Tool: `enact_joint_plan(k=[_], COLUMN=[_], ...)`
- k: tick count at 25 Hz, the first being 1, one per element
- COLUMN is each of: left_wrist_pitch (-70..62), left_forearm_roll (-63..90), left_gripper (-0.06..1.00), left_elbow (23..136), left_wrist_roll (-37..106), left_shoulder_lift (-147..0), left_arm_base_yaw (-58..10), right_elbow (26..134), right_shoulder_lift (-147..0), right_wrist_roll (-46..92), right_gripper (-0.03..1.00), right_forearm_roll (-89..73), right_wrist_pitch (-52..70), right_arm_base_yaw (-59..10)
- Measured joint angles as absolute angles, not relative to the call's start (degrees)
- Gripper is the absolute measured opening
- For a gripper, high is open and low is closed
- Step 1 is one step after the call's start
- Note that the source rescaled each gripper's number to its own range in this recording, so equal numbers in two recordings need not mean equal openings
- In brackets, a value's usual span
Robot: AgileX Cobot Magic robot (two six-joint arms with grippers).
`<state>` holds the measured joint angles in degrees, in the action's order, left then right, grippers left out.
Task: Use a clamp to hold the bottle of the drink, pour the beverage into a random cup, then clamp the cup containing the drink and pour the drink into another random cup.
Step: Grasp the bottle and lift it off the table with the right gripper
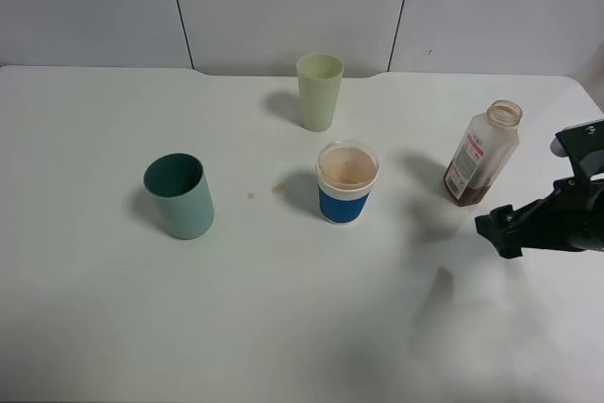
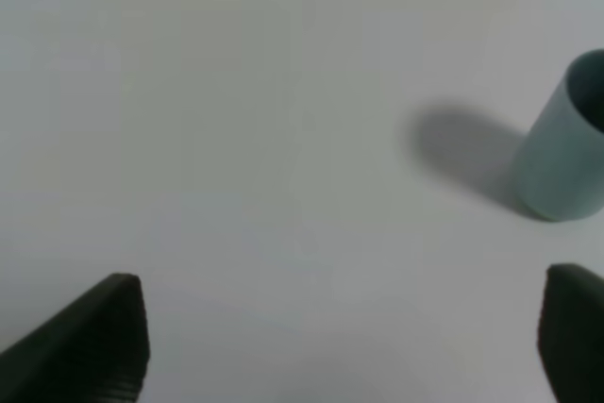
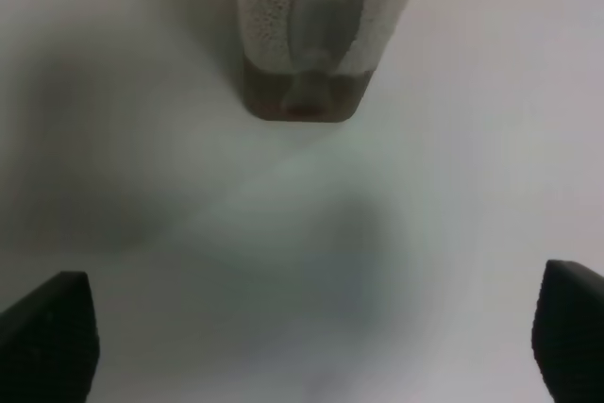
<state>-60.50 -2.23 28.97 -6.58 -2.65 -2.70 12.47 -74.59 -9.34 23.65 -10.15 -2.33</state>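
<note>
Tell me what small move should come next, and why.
Probably move the open, empty right gripper toward the blue cup to clamp it: the cup already holds brown drink, the bottle stands free on the table, and the teal cup looks empty.

bottle (image 1: 483, 153): on the table (image 1: 283, 327), just beyond the right claw (image 1: 497, 230)
filled cup (image 1: 347, 182): left of the claw
empty tumbler (image 1: 179, 195): far left
second tumbler (image 1: 320, 92): behind the filled cup
</note>
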Motion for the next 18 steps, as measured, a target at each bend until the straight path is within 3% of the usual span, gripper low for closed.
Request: enact_joint_plan(k=[18], left_wrist_pitch=[-60.5], left_forearm_roll=[-2.2], left_gripper=[0.50], left_elbow=[29.0], left_wrist_roll=[-6.6], left_shoulder_lift=[-2.6], left_arm_base_yaw=[-2.7], right_elbow=[12.5], right_shoulder_lift=[-74.6], right_wrist_roll=[27.8], right_gripper=[0.90], right_forearm_roll=[-12.3], right_wrist_pitch=[-20.3], right_arm_base_yaw=[-2.3])
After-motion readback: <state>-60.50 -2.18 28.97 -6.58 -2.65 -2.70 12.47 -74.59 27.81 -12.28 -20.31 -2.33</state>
